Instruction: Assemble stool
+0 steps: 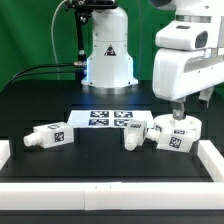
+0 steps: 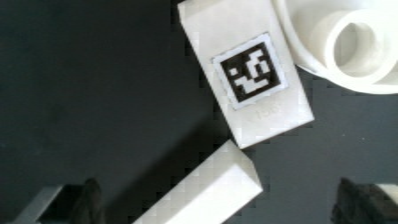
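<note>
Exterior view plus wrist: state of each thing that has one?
gripper: open, empty, hovering.
leg at the exterior view's left: on its side, loose, alone.
middle leg: on its side, loose.
leg under the gripper: lying down, tag up, not gripped.
round white part: beside that leg; attached or not, cannot tell.
marker board: lying flat.

No words, brand names or numbers can be read. Square black-and-white tags stand on the marker board [image 1: 112, 120], on the left stool leg [image 1: 47, 135], on the right stool leg [image 1: 177, 138] and, in the wrist view, on a white block [image 2: 249, 75]. A dark triangle sign marks the arm base [image 1: 110, 48].
</note>
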